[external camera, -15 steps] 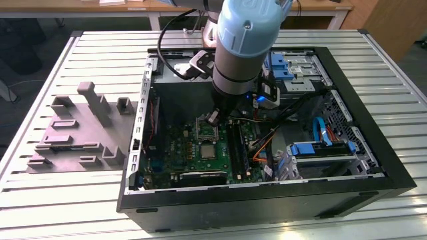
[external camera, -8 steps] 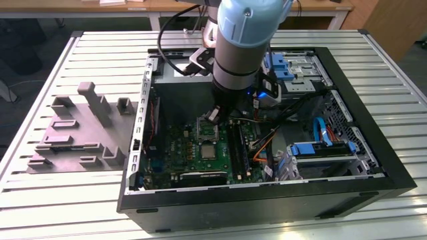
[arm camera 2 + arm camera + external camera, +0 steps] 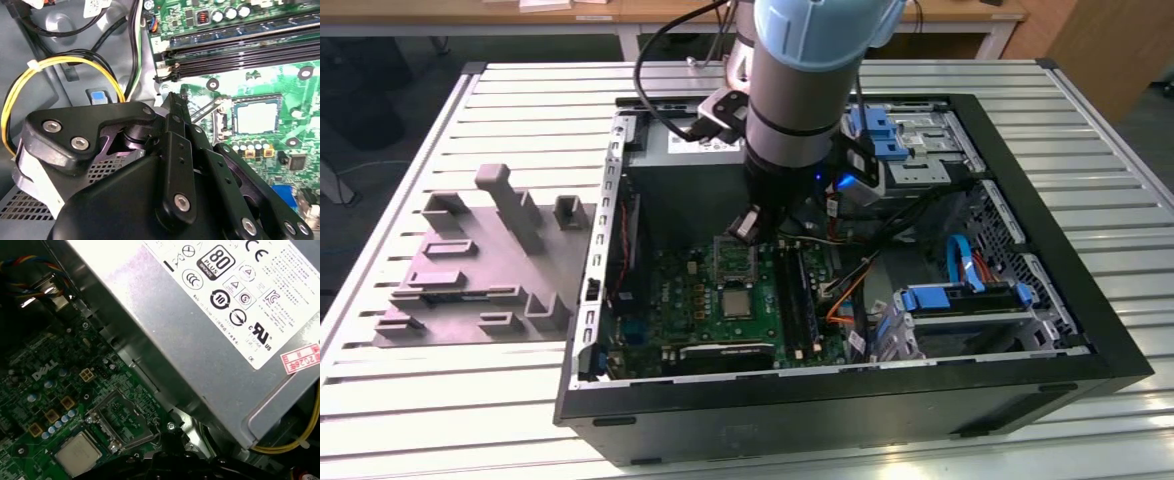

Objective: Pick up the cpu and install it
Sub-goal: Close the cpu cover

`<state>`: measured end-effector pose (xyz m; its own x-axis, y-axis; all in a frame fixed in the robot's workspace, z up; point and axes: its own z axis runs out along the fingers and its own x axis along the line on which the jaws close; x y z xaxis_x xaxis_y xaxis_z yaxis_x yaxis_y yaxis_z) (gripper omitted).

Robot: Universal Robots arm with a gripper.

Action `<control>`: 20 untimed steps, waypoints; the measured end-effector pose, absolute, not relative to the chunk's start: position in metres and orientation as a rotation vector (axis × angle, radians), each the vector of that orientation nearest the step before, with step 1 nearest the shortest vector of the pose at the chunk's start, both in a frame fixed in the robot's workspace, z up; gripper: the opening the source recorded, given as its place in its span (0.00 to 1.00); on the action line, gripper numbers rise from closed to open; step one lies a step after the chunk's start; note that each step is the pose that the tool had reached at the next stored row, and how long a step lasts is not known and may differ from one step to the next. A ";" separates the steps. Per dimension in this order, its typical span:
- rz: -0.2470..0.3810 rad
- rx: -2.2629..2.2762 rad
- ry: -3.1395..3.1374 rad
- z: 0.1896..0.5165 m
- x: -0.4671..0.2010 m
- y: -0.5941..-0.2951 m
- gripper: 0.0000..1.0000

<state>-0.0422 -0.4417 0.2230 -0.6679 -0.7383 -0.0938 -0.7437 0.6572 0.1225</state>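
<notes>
The cpu [image 3: 738, 303] is a small silvery square lying flat in the socket on the green motherboard [image 3: 680, 290]; both wrist views show it too [image 3: 255, 116] [image 3: 78, 454]. The socket's metal frame [image 3: 122, 417] stands swung open beside it, toward the power supply. My gripper [image 3: 744, 228] hangs inside the case just above that open frame, a short way from the cpu. Its fingertips meet in a single point [image 3: 172, 97] with nothing visible between them, and its dark tip [image 3: 167, 442] sits next to the frame's free end.
The silver power supply [image 3: 200, 330] stands close beside the gripper. Black memory slots [image 3: 240, 47] run past the socket, with yellow and black cables [image 3: 60, 62] nearby. Blue drive brackets [image 3: 958, 298] fill the case at the exterior view's right. A grey tray [image 3: 467, 275] with upright blocks sits outside, left.
</notes>
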 end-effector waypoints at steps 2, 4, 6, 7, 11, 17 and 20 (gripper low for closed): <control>0.226 -1.268 2.829 0.224 -0.043 -0.442 0.11; 0.221 -1.271 2.830 0.226 -0.043 -0.442 0.11; 0.217 -1.273 2.830 0.228 -0.043 -0.442 0.11; 0.214 -1.275 2.831 0.229 -0.043 -0.441 0.11; 0.203 -1.288 2.830 0.233 -0.044 -0.441 0.11; 0.197 -1.341 2.811 0.233 -0.045 -0.441 0.11; 0.197 -1.341 2.810 0.233 -0.045 -0.441 0.11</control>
